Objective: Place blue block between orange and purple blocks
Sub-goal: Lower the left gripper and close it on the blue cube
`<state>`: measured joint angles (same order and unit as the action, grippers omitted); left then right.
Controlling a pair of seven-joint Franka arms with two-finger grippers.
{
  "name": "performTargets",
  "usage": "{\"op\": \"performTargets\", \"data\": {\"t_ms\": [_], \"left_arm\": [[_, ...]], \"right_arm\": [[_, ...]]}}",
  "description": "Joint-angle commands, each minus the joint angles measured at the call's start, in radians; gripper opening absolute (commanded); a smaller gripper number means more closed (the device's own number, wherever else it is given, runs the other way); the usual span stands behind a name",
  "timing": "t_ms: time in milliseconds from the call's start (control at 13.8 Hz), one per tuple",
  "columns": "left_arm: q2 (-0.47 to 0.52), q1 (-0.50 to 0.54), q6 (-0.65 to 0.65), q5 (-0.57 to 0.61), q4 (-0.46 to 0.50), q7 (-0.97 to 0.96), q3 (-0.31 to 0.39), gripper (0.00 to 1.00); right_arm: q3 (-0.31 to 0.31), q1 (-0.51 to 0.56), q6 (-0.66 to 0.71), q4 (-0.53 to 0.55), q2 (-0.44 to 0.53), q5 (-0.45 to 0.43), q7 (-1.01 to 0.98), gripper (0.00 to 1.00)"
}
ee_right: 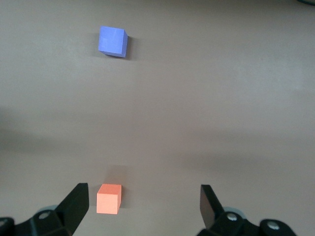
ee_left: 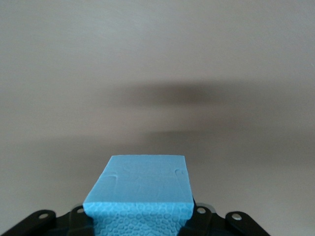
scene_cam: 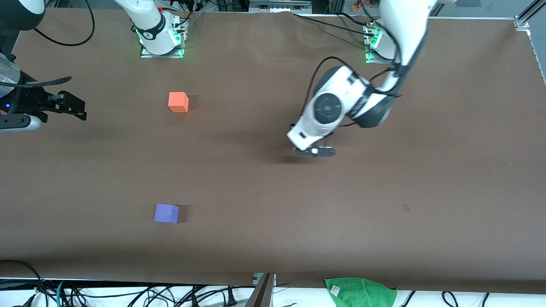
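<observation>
- Across the brown table [scene_cam: 264, 238] the two goal cubes sit well apart at the right arm's end: the orange block [scene_cam: 178, 102] farther from the front camera, the purple block [scene_cam: 166, 213] nearer to it, with bare surface between them.
- Over the middle of the table, toward the left arm's end, hangs the left gripper [scene_cam: 315, 151], reaching in from its base at the top of the front view; its wrist hides the cargo from that camera.
- Seen from the left wrist, the blue block [ee_left: 140, 189] is clamped between the jaws, lifted off the surface, with a soft shadow on the table under it.
- At the right arm's edge of the table waits the right gripper [ee_right: 143, 202], its fingers [ee_right: 76, 204] spread wide and empty; its wrist camera looks down on both goal cubes.
- By my reading, the step in hand is the carry: pickup done, placement not yet.
- Next, the move calls for travel toward the right arm's end, stopping over the gap on the line joining orange and purple, then lowering and releasing.
</observation>
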<state>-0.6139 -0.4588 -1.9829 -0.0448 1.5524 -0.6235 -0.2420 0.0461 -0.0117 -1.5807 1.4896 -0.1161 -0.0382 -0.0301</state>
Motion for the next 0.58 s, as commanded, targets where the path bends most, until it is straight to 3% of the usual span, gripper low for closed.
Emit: {"op": "performTargets", "data": {"t_ms": [0, 508], "left_arm": [[-0.093, -0.047, -0.084, -0.012, -0.078, -0.018, 0.016, 0.14], [-0.23, -0.142, -0.295, 0.017, -0.072, -0.157, 0.032, 0.14]], "right_arm": [[0.003, 0.007, 0.001, -0.003, 0.003, 0.0, -0.007, 1.0], [0.003, 0.007, -0.001, -0.003, 0.003, 0.0, -0.008, 1.0]]}}
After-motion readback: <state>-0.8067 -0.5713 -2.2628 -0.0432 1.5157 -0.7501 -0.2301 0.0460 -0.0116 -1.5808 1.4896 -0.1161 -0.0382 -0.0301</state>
